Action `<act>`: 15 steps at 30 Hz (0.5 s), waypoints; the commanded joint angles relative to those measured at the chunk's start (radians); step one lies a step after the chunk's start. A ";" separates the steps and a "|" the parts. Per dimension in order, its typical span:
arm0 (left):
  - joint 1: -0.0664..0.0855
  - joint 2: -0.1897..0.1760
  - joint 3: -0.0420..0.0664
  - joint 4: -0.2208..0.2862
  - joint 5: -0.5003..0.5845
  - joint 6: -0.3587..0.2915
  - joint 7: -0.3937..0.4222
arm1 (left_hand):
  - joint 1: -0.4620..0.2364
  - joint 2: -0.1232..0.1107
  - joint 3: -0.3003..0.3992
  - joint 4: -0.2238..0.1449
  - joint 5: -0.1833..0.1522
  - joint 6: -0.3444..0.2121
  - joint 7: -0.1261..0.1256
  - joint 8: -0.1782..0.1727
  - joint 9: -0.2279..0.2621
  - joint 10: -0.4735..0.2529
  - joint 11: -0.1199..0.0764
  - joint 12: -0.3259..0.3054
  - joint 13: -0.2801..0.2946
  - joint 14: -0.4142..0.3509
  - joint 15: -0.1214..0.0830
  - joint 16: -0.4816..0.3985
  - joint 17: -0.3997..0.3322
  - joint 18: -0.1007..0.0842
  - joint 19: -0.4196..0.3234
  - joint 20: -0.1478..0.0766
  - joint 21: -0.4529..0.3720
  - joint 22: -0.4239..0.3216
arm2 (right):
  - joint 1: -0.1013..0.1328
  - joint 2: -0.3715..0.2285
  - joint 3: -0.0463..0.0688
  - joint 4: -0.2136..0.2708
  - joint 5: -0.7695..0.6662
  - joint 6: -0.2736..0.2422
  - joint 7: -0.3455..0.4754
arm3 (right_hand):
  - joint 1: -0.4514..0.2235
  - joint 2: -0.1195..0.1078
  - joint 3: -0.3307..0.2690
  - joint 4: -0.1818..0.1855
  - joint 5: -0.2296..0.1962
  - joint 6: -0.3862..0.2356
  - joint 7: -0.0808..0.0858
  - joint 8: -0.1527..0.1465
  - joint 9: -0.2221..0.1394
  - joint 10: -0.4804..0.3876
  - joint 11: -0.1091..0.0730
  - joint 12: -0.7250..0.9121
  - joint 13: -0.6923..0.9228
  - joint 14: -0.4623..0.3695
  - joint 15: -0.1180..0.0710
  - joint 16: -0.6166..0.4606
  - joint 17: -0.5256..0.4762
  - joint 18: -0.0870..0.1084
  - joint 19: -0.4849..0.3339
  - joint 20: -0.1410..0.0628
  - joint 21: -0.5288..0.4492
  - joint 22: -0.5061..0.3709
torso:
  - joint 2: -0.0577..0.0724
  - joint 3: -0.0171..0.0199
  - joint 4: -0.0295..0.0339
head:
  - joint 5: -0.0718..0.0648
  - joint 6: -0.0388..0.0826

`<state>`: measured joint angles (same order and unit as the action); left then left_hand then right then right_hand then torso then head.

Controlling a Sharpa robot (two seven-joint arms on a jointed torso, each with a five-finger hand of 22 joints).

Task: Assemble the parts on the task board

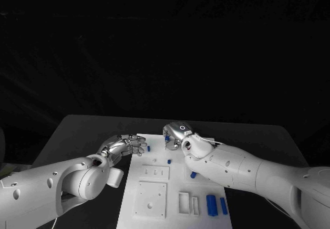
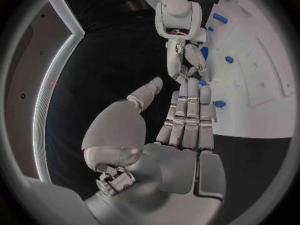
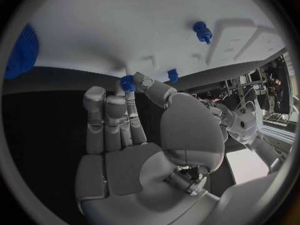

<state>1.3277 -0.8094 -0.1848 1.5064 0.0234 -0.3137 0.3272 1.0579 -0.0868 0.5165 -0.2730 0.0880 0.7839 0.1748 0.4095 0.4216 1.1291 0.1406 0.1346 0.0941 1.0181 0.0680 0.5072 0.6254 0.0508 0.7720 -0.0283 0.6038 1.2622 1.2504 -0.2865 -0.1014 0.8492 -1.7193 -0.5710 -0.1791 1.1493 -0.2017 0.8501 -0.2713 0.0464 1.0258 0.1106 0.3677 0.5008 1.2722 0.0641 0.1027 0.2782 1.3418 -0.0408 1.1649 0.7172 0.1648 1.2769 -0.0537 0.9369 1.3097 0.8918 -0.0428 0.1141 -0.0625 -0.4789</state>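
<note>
A small blue plastic part (image 3: 127,83) is being pinched at the tips of the right hand (image 1: 180,137), over the far edge of the flat white plastic task board (image 1: 155,200); in the right wrist view the part is seen held between thumb and fingers (image 3: 116,116), right at the board's edge, with the other fingers lying straight alongside. Whether the part is already touching the board cannot be told. The step in hand is judged to be carrying or seating this part at the board's far end.

The left hand (image 1: 124,145) is being held just beside the board's far left edge, close to the right hand. Its fingers (image 2: 187,120) are stretched out straight and together, thumb apart, nothing grasped; the fingertips are lying near a small blue peg (image 2: 219,104) at the board's rim, not gripping it as far as can be seen.

Other blue parts are lying on the board: two blue cylinders (image 1: 211,205) at its near right corner, a small blue piece (image 1: 193,175) near its right edge, another blue peg (image 3: 200,31) standing further in.

The next move is judged to call for aligning the pinched part over its socket and pressing down, with the left hand probably being kept near to steady the board. The socket itself cannot be made out.
</note>
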 commanded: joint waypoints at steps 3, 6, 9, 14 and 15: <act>0.002 0.002 0.001 0.002 0.001 0.003 0.008 | -0.004 -0.002 -0.001 -0.003 0.000 0.007 0.000 -0.004 0.001 -0.004 0.001 -0.007 0.000 -0.006 0.001 0.002 -0.002 0.018 -0.005 -0.002 0.004 -0.001 | -0.009 -0.001 -0.005 0.001 0.005 0.049 0.009 | -0.001 -0.007 -0.001 0.008 0.006 -0.005 0.000 -0.001 0.001 0.036 -0.016 -0.001 0.002 -0.032 -0.024 0.002 -0.002 0.097 -0.006 0.002 0.004 0.016 | 0.000 -0.0005 0.0000 | 0.001 -0.002; 0.002 0.002 0.001 0.002 0.001 0.002 0.008 | -0.003 -0.002 -0.001 -0.003 0.000 0.008 0.000 -0.004 0.002 -0.004 0.001 -0.007 0.000 -0.006 0.001 0.002 -0.002 0.018 -0.005 -0.002 0.004 -0.001 | -0.009 -0.001 -0.006 0.002 0.005 0.050 0.009 | -0.001 -0.007 -0.002 0.008 0.007 -0.005 0.000 -0.001 0.001 0.035 -0.016 -0.002 0.003 -0.032 -0.024 0.002 -0.003 0.097 -0.006 0.002 0.004 0.016 | 0.000 -0.0006 -0.0002 | 0.001 -0.002; 0.002 0.002 0.001 0.001 0.001 0.002 0.008 | -0.003 -0.002 -0.001 -0.003 0.000 0.007 0.000 -0.004 0.002 -0.004 0.001 -0.007 0.000 -0.006 0.001 0.002 -0.002 0.018 -0.005 -0.002 0.004 -0.001 | -0.009 -0.001 -0.007 0.000 0.010 0.054 0.012 | -0.003 -0.009 -0.003 0.009 0.007 -0.006 0.000 -0.003 0.001 0.034 -0.016 -0.003 0.004 -0.032 -0.024 0.002 -0.004 0.097 -0.007 0.002 0.004 0.016 | 0.000 -0.0004 -0.0005 | 0.001 -0.001; 0.002 0.002 0.001 0.000 0.001 0.001 0.007 | -0.003 -0.002 -0.001 -0.003 0.000 0.007 0.001 -0.005 0.002 -0.004 0.001 -0.007 0.000 -0.006 0.001 0.002 -0.002 0.018 -0.005 -0.002 0.004 -0.001 | -0.009 0.000 -0.009 -0.003 0.016 0.060 0.011 | -0.001 -0.013 -0.004 0.010 0.007 -0.023 0.007 -0.016 -0.002 0.015 -0.009 -0.018 0.004 -0.032 -0.017 0.004 -0.009 0.097 -0.008 0.002 0.005 0.016 | 0.000 -0.0007 -0.0006 | 0.001 -0.003; 0.002 0.003 0.001 0.000 0.001 0.002 0.006 | -0.003 -0.002 -0.001 -0.003 0.000 0.007 0.001 -0.005 0.002 -0.004 0.001 -0.007 0.000 -0.006 0.001 0.002 -0.002 0.018 -0.005 -0.002 0.004 -0.001 | -0.009 -0.001 -0.010 -0.004 0.016 0.060 0.010 | 0.002 -0.014 -0.003 0.009 0.007 -0.027 0.009 -0.019 -0.003 0.012 -0.007 -0.022 0.004 -0.031 -0.015 0.005 -0.010 0.097 -0.008 0.002 0.005 0.016 | 0.000 -0.0007 -0.0006 | 0.001 -0.003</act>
<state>1.3282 -0.8095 -0.1848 1.5055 0.0234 -0.3139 0.3268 1.0578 -0.0868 0.5165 -0.2730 0.0880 0.7839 0.1748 0.4095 0.4218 1.1291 0.1406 0.1346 0.0941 1.0181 0.0680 0.5072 0.6246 0.0588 0.7720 -0.0283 0.6038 1.2622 1.2437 -0.2873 -0.1088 0.8458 -1.7070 -0.5465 -0.1754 1.1492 -0.2100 0.8443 -0.2661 0.0506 1.0054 0.1194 0.3523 0.5011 1.2722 0.0641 0.0839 0.2814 1.3406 -0.0397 1.1649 0.7083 0.1644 1.2754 -0.0519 0.9369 1.3097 0.8919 -0.0433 0.1136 -0.0613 -0.4815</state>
